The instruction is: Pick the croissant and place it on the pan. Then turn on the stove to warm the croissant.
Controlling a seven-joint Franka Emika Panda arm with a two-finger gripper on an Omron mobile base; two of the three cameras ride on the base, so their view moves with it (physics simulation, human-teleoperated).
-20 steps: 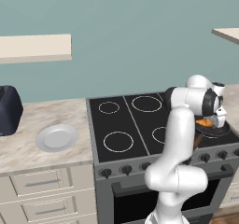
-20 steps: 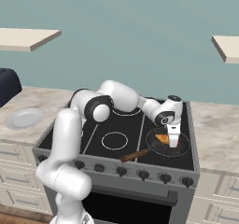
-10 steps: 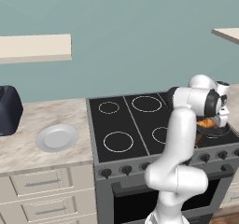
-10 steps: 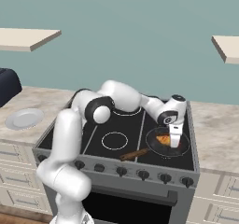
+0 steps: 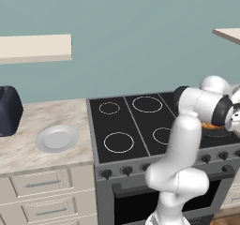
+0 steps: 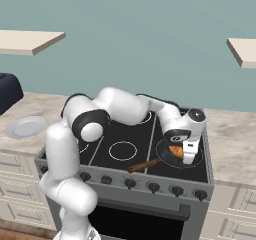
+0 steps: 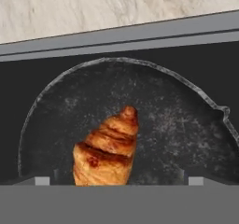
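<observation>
The croissant [image 7: 107, 148], golden-brown and streaked, lies on the floor of the dark round pan [image 7: 177, 125]. My gripper [image 7: 119, 181] hangs just above it, open, with its tips spread wide and a gap on either side of the pastry. From the right base view, the gripper [image 6: 189, 153] points down over the croissant [image 6: 175, 150] in the pan [image 6: 167, 160] at the stove's front right burner, the pan's wooden handle [image 6: 144, 165] reaching left. The stove [image 5: 126, 125] has a black glass top, and the croissant [image 5: 213, 124] shows orange behind my forearm.
A row of dark knobs [image 6: 150, 186] runs along the stove's front. A light-grey plate [image 5: 57, 138] lies on the marble counter [image 5: 18, 153] left of the stove, beside a dark appliance [image 5: 7, 110]. Marble counter [image 7: 93, 3] lies just past the stove's edge.
The jaws have spread wider apart around the croissant, which now lies loose in the pan. The gripper has moved to the right.
</observation>
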